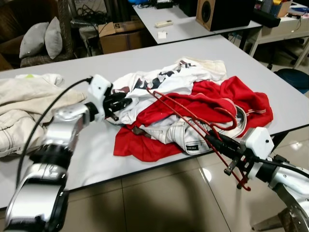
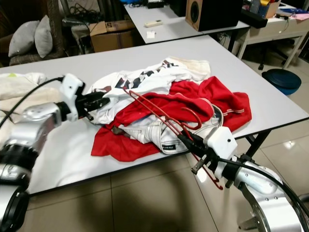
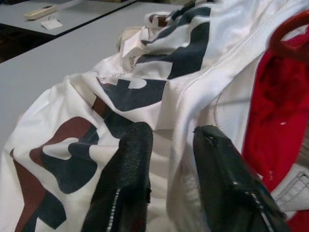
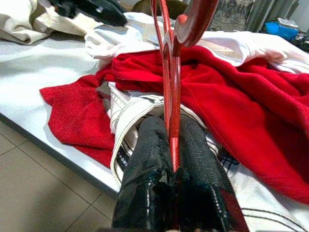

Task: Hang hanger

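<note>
Head views: right gripper (image 1: pixel 216 140) clamped on thin red wire hanger (image 1: pixel 193 116) over red fleece garment (image 1: pixel 227 104) at grey table (image 1: pixel 72 159) edge. Small waistband label unreadable. Left wrist view: left gripper (image 3: pixel 166 140) slightly parted over white patterned shirt (image 3: pixel 140 82).

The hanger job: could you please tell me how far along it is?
Done: the right end effector is shut on the red hanger, which lies over the red garment. In hand: the left end effector, fingers open, reaches the white patterned shirt. Left: no garment is on the hanger, and it is not hung.
</note>
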Controlling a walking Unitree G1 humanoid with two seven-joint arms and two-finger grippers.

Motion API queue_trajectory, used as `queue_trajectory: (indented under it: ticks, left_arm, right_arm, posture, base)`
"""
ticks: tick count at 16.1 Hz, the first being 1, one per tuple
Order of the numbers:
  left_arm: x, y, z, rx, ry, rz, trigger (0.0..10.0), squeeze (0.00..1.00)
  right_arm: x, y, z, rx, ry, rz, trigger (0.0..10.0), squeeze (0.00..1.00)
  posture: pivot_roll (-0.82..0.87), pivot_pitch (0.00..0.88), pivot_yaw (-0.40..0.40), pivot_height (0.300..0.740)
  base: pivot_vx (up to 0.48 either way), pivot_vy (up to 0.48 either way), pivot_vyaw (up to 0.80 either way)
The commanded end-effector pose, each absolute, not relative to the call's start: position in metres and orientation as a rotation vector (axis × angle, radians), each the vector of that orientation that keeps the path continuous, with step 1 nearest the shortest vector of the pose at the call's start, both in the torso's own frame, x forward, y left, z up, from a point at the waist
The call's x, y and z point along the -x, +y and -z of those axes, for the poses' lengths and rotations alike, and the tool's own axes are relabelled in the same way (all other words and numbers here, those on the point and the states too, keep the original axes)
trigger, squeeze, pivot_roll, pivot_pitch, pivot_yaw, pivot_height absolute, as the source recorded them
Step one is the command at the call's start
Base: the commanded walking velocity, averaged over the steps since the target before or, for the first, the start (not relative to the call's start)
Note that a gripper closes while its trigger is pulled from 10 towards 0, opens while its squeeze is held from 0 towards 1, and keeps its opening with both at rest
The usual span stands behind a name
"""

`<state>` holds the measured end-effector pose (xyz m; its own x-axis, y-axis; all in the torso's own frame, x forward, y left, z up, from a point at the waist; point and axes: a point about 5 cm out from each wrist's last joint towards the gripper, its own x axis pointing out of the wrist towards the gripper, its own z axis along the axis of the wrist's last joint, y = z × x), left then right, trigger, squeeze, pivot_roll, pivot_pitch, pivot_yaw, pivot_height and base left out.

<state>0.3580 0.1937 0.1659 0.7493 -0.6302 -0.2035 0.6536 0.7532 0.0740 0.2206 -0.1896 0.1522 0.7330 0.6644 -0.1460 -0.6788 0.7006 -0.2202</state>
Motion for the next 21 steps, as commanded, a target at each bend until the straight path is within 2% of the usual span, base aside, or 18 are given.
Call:
queue_trajectory:
  ticks: [1,6,7,8,11,18,20,21]
  left_arm:
    - [-0.351,0.201,-0.173,-0.13,0.167,0.695,10.0,1.0]
    - [-0.325,0.211,-0.159,-0.082,0.224,0.65,10.0,1.0]
    - [-0.32,0.213,-0.152,-0.086,0.257,0.622,10.0,0.24]
    - [-0.317,0.215,-0.148,-0.073,0.27,0.592,10.0,0.0]
    - [-0.313,0.216,-0.137,-0.043,0.295,0.515,10.0,0.0]
    - [-0.308,0.19,-0.132,0.209,0.284,0.634,10.0,0.0]
    - [-0.306,0.19,-0.122,0.152,0.353,0.627,10.0,0.0]
    - [-0.305,0.19,-0.119,0.144,0.37,0.623,5.2,0.0]
  right_arm:
    - [-0.221,-0.187,-0.152,0.269,0.048,-0.754,10.0,0.0]
    - [-0.224,-0.182,-0.15,0.258,0.046,-0.772,10.0,0.0]
    - [-0.224,-0.181,-0.151,0.257,0.043,-0.778,10.0,0.0]
    - [-0.225,-0.18,-0.151,0.257,0.041,-0.781,10.0,0.0]
    - [-0.224,-0.177,-0.15,0.251,0.041,-0.802,10.0,0.0]
    - [-0.219,-0.178,-0.148,0.246,0.046,-0.794,10.0,0.0]
    - [-0.22,-0.179,-0.148,0.248,0.048,-0.789,10.0,0.0]
    - [-0.22,-0.179,-0.148,0.247,0.047,-0.788,10.0,0.0]
  posture:
    - [-0.06,0.0,0.109,0.74]
    - [-0.04,0.0,0.101,0.74]
    - [-0.04,0.0,0.099,0.74]
    - [-0.04,0.0,0.093,0.74]
    - [-0.04,0.0,0.099,0.74]
    - [-0.06,0.0,0.122,0.74]
    - [-0.06,0.0,0.122,0.74]
    - [-0.06,0.0,0.122,0.74]
  base:
    - [0.0,0.0,0.0]
    - [0.0,0.0,0.0]
    - [0.0,0.0,0.0]
    - [0.0,0.0,0.0]
    - [0.0,0.0,0.0]
    - [0.0,0.0,0.0]
    - [0.0,0.0,0.0]
    - [0.0,0.0,0.0]
